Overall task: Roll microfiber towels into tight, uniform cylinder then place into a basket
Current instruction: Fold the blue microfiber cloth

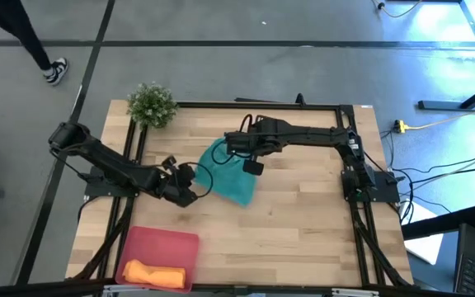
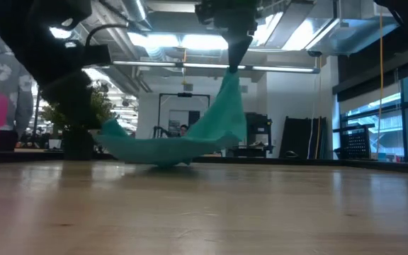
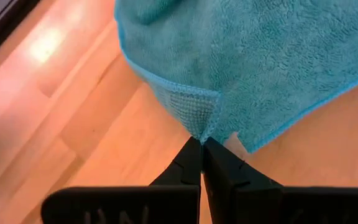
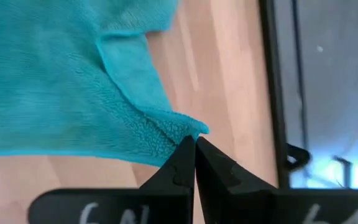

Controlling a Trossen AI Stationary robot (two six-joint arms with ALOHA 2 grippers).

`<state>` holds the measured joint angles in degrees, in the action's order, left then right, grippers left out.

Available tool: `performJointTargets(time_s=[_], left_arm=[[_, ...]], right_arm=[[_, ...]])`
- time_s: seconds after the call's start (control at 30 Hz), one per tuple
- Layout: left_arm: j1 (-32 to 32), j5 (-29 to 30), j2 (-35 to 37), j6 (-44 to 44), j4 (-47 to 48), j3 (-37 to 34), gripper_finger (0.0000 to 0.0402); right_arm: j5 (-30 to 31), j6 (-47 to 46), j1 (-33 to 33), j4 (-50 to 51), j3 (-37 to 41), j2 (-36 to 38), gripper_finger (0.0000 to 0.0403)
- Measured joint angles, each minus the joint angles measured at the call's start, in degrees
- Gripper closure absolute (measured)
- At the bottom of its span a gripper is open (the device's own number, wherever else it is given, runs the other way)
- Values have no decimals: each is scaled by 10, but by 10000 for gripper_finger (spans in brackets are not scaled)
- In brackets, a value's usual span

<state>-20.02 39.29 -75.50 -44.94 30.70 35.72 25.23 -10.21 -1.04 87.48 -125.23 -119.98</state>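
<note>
Now spreading step: left claw point(image 3: 201, 142) and right claw point(image 4: 194, 142) each pinch a corner of teal towel point(image 1: 231, 175) mid-bench, right corner lifted. Orange roll point(image 1: 153, 273) lies in pink basket point(image 1: 170, 244). Next likely: lay flat, roll.

- Bare wood lies right of the basket point(image 1: 165, 241).
- Teal towel point(image 1: 236, 177), lifted at one corner, blocks the stretch beyond the basket.
- Potted plant point(image 1: 152, 105) stands farther beyond.
</note>
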Motion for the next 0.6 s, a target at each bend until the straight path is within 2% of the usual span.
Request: performJointTargets(time_s=[0.27, 0.6], left_arm=[[-17, -2, -26, -44, -6, -12, 401], [-37, 0, -26, -45, -8, -12, 401]], right_arm=[[-9, -30, 1, -32, 6, 0, 393], [-20, -30, 2, -159, 179, -2, 393]])
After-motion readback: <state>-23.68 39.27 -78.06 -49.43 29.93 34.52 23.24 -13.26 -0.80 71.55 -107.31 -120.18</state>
